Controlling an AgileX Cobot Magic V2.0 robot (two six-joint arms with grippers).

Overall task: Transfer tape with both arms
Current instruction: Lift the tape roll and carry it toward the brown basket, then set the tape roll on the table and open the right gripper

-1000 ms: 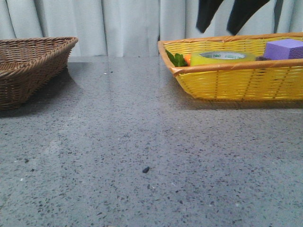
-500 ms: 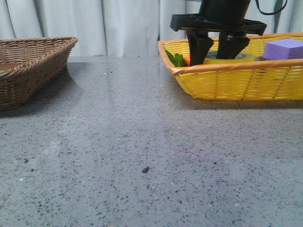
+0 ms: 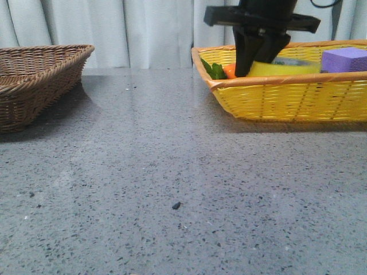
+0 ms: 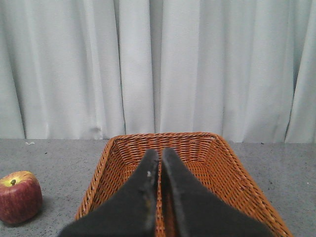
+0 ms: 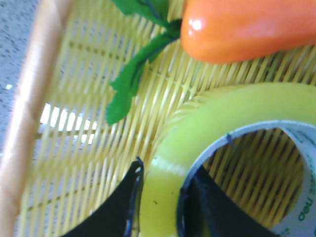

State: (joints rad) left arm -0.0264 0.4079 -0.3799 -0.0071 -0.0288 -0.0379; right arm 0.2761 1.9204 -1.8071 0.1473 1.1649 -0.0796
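Observation:
The yellow tape roll (image 3: 287,68) lies in the yellow basket (image 3: 287,97) at the back right. My right gripper (image 3: 256,64) reaches down into the basket over the roll's left side. In the right wrist view the tape (image 5: 237,118) shows its white core with green lettering, and my right gripper (image 5: 163,197) is shut on the roll's wall, one finger outside and one inside the core. My left gripper (image 4: 159,158) is shut and empty, above a brown wicker basket (image 4: 224,163); it does not show in the front view.
A purple block (image 3: 344,58) and an orange carrot with green leaves (image 3: 221,71) lie in the yellow basket; the carrot (image 5: 247,27) is beside the tape. A brown wicker basket (image 3: 34,80) stands at the back left. A red apple (image 4: 19,196) sits beside it. Curtains hang behind.
My right gripper came down into the yellow basket and closed its fingers on the tape roll's left wall. The roll now looks slightly tilted.

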